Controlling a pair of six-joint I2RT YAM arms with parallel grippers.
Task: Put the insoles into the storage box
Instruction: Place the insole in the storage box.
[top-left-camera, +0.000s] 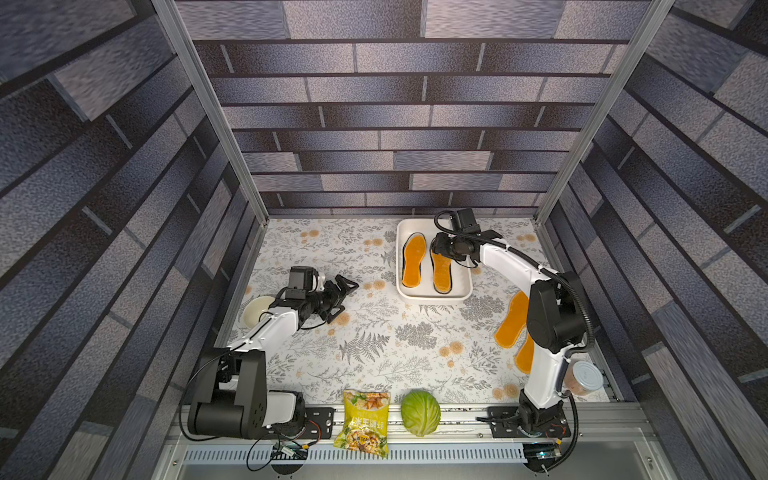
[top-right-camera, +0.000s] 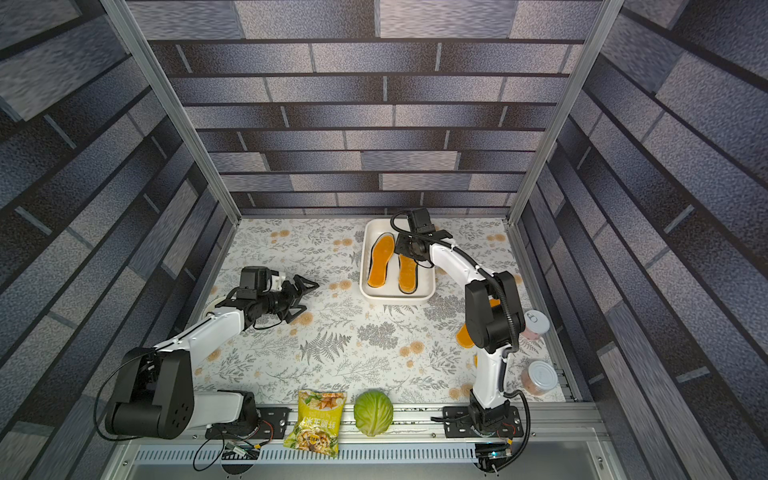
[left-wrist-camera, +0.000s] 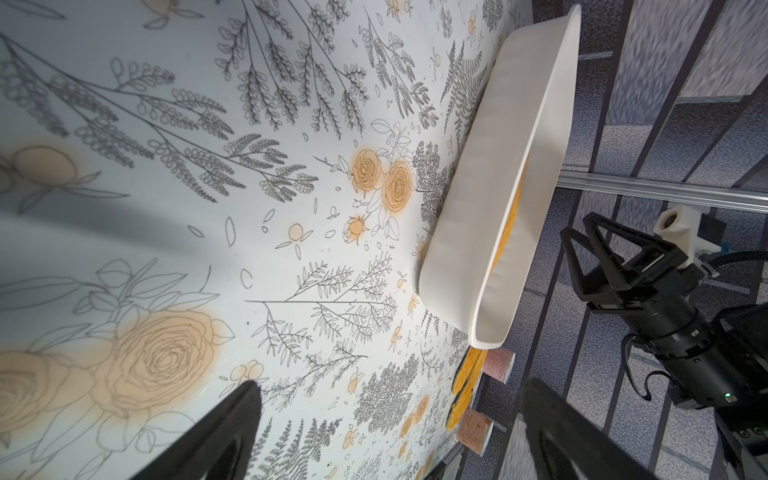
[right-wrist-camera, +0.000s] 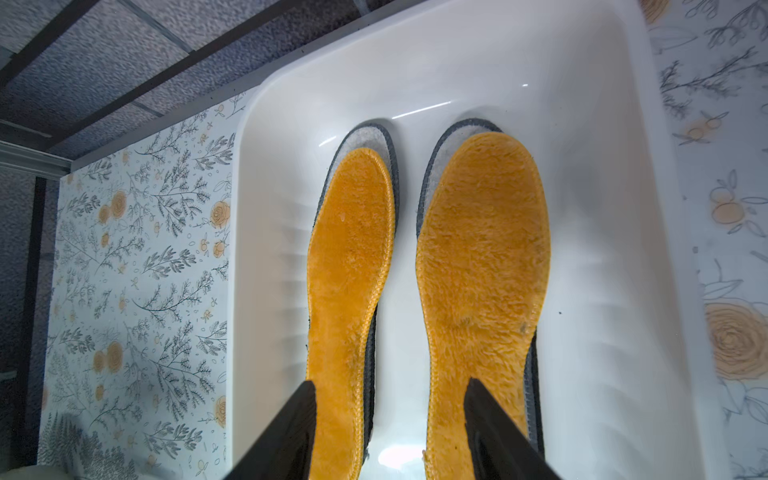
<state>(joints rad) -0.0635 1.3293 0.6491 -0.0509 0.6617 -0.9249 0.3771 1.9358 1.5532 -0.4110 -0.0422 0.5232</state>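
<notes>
Insoles (right-wrist-camera: 482, 257), two fuzzy orange foot-shaped pads over grey-edged ones (right-wrist-camera: 365, 136), lay in white plastic storage box (right-wrist-camera: 602, 208) beneath right gripper (right-wrist-camera: 390, 382), long axes parallel, toes pointing ahead of its fingertips (right-wrist-camera: 301, 401), jaws half parted, gripping nothing, left gripper (top-left-camera: 350, 297) spread wide, empty.

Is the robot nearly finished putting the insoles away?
Partly. Done: an orange pair lies on grey insoles in the storage box. In hand: nothing; the right gripper hangs open above them. Left: two loose orange insoles on the table.
</notes>
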